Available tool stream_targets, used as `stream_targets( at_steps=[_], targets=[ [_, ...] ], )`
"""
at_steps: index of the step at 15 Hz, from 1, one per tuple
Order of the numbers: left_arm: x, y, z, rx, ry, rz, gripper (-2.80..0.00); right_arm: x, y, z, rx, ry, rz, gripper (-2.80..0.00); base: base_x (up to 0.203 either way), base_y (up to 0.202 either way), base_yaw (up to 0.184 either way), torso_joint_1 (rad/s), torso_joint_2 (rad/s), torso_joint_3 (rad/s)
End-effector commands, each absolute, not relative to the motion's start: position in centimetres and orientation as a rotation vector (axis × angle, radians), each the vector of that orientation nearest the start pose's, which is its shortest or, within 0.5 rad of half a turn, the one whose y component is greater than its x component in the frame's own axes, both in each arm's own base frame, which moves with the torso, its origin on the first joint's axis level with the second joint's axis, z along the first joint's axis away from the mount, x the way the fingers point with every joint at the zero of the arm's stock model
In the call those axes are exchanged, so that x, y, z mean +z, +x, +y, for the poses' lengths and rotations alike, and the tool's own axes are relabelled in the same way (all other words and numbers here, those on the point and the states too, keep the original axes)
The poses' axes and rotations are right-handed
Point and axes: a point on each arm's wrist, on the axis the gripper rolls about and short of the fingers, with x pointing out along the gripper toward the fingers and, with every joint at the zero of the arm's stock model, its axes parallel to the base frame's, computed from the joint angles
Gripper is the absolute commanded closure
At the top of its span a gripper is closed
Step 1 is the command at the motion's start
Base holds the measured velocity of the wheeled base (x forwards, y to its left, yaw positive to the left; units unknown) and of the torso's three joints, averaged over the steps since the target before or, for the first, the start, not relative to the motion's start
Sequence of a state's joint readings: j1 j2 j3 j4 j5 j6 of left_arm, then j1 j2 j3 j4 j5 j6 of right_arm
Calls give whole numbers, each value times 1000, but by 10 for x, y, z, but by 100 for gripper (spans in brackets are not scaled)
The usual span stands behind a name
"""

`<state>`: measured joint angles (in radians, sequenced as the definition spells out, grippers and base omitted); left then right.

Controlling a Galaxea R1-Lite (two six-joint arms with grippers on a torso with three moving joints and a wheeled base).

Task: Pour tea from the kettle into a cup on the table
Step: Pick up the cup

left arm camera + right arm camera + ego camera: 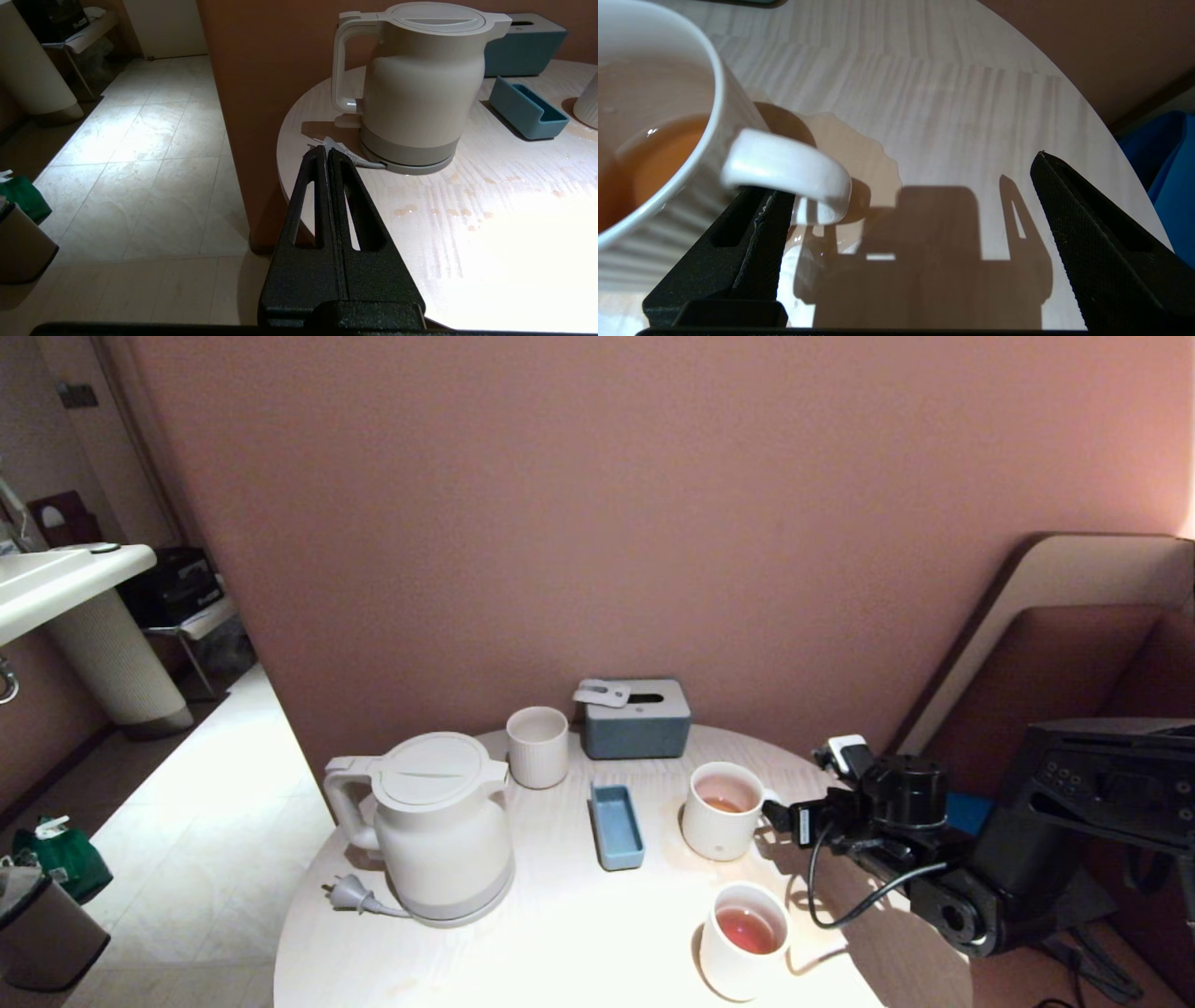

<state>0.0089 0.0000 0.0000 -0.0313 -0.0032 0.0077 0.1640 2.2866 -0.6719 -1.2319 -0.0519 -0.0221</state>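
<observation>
Right now the right pincer (pixel 777 819) stands with its jaws spread wide, holding nothing, level with the cup (pixel 721 810) and just beside its small ear handle (pixel 784 170). In the right wrist view one finger (pixel 752 228) lies under that handle while the other is well apart, over bare tabletop (pixel 560 933). Tea (pixel 654 158) fills the lower part of the cup, and a thin puddle (pixel 850 149) spreads on the wood under the handle. Beyond the cup from this pincer sit a blue tray (pixel 616 825) and then the kettle (pixel 439 826), upright with its lid shut. A second mug of tea (pixel 744 940) stands near the pincer, toward the tabletop's front edge. The left pincer (pixel 327 156) is pressed closed and empty, off the tabletop's edge, pointing at the kettle's base.
</observation>
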Motion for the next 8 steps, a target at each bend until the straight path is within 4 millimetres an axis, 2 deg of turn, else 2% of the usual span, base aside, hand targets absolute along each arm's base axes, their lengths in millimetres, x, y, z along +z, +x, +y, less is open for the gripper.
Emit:
stream_targets(
  at_steps=[1, 8],
  targets=[
    [79, -23, 0, 6, 8, -31, 0, 10, 359, 58, 115, -61, 366, -280, 0, 0, 0, 0, 0, 0],
    [79, -23, 0, 6, 8, -31, 0, 2, 372, 60, 114, -65, 359, -280, 0, 0, 0, 0, 0, 0]
  ],
)
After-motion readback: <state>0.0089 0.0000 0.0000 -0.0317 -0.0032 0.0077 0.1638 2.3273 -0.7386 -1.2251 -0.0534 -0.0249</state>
